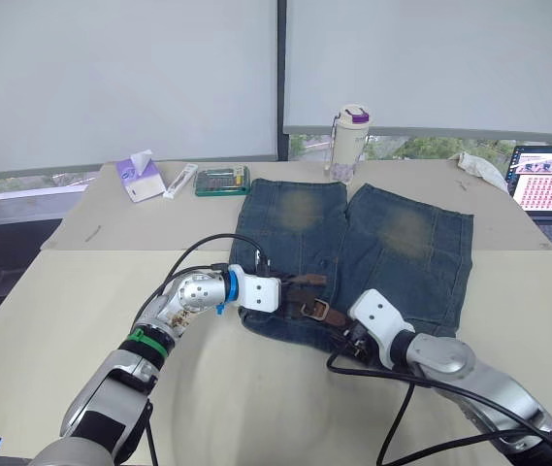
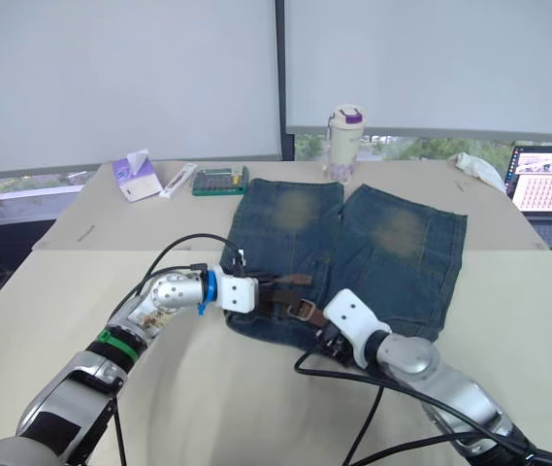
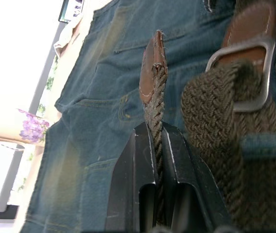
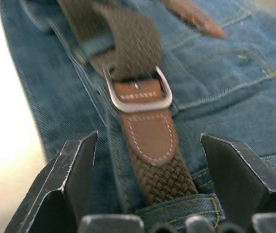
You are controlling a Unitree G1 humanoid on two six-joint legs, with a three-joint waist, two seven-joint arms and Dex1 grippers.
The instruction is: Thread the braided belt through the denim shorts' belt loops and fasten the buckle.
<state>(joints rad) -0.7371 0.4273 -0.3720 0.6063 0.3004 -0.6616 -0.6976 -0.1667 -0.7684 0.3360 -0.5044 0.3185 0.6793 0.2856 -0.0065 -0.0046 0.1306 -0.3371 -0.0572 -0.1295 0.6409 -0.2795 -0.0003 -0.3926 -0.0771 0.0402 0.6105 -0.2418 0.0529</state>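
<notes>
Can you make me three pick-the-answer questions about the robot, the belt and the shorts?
1. Where do the shorts lie?
A. on the table
B. on the floor
C. on the laptop

2. What colour is the buckle?
A. gold
B. silver
C. red

3. What is the left gripper doing?
A. hanging open in the air
B. holding the cup
C. pinching the belt's tip end

Answers:
1. A, the shorts are spread flat on the beige table.
2. B, the right wrist view shows a shiny silver frame around the brown belt.
3. C, the left wrist view shows its two black fingers shut on the strap just behind the leather tip, while the right gripper stands open on either side of the belt.
</notes>
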